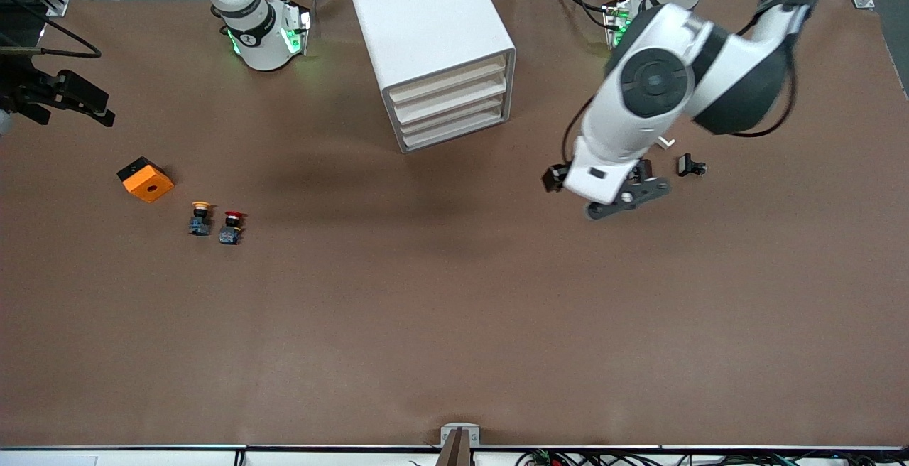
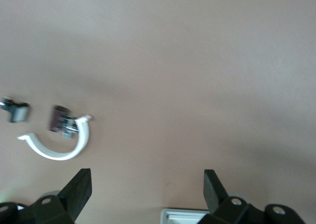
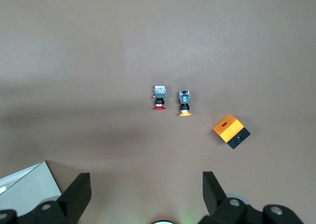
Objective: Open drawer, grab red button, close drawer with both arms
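On the brown table [image 1: 454, 324] the white cabinet [image 1: 433, 40] stands with every drawer shut, so the second drawer [image 1: 452, 100] is not opened yet. Nearer the camera, toward the right arm's end, the red button [image 1: 231, 227] sits beside a yellow button [image 1: 201, 218] and an orange cube [image 1: 145, 179]. Both the left gripper [image 1: 628, 196] and the right gripper [image 3: 146, 194] are wide open and hold nothing. All three jobs are still left.

Red-capped button [image 1: 231, 226], white cabinet [image 1: 433, 47]
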`<control>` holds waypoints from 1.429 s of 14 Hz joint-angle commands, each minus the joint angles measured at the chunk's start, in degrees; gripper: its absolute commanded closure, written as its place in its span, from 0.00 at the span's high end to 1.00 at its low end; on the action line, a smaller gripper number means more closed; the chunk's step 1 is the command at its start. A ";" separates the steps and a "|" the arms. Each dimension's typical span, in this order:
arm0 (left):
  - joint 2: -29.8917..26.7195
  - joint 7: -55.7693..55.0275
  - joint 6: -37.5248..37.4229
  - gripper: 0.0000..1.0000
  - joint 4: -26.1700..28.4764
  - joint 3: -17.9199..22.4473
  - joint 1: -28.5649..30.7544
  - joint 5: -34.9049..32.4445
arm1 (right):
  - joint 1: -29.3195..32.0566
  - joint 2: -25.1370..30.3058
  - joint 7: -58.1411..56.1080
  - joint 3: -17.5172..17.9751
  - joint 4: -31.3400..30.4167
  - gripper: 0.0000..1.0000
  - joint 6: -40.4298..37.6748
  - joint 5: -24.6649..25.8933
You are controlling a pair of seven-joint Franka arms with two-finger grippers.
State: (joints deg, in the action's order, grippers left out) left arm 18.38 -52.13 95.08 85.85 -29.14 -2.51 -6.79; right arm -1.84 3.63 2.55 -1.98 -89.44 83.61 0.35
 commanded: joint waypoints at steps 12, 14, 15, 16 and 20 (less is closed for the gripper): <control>-17.39 42.54 -6.75 1.00 2.20 16.12 10.15 0.35 | 0.34 -1.96 0.62 0.58 1.99 1.00 -1.26 -0.52; -21.18 43.17 -4.91 1.00 5.72 18.85 10.16 2.83 | 0.61 -1.96 0.62 0.58 1.99 1.00 -1.26 -0.70; -21.89 44.04 -4.90 1.00 6.00 19.56 10.24 4.14 | 0.96 -1.96 0.70 0.67 1.99 1.00 -1.17 -0.87; -23.11 44.74 -5.16 1.00 6.61 20.61 10.24 4.85 | 1.39 -1.96 0.70 0.75 2.07 1.00 -1.17 -0.96; -24.71 44.93 -5.34 1.00 7.49 20.62 10.60 4.95 | 2.63 -1.96 0.62 1.11 2.07 1.00 -1.17 -1.14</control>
State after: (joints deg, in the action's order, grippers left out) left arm -4.65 -8.26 88.43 91.20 -9.13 8.51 -2.75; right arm -0.56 2.40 2.67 -1.82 -89.08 83.52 0.22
